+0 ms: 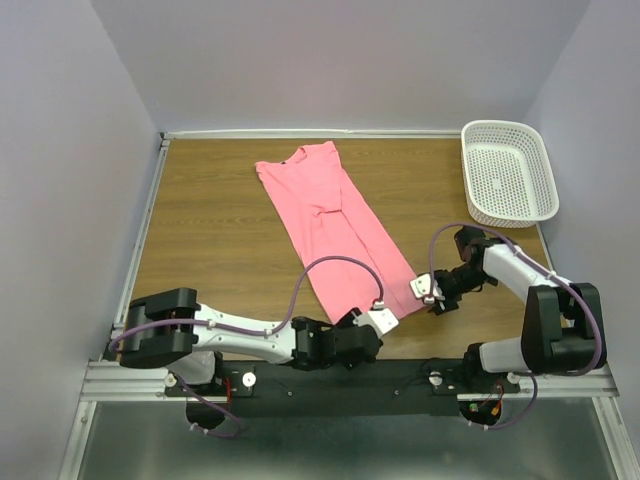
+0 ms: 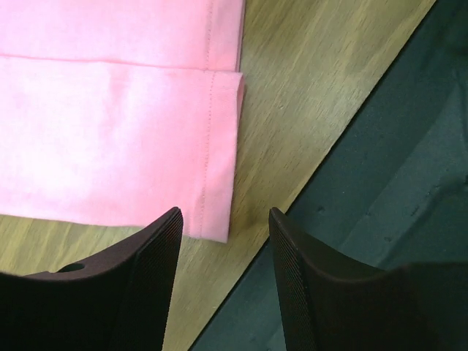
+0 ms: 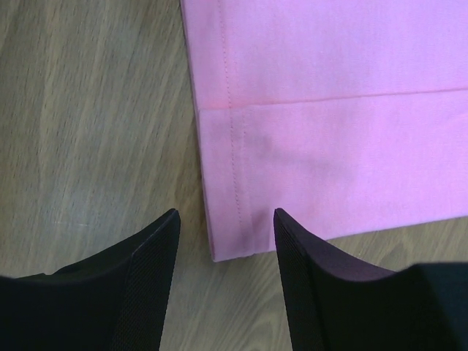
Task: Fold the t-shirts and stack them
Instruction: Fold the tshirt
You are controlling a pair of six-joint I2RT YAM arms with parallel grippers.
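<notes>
A salmon-pink t-shirt [image 1: 332,222] lies flat on the wooden table, folded lengthwise into a long strip running from the back centre to the near centre. My left gripper [image 1: 372,318] hovers open at the strip's near hem; in the left wrist view its hem corner [image 2: 219,219] lies just ahead of the gripper [image 2: 225,219]. My right gripper [image 1: 424,290] is open at the hem's right corner; the right wrist view shows that corner [image 3: 230,234] between the open fingers [image 3: 227,219]. Neither gripper holds the cloth.
A white perforated plastic basket [image 1: 508,172] stands at the back right of the table. The table's near edge and the dark base rail [image 2: 380,183] lie just beside the left gripper. Pale grey walls enclose the table.
</notes>
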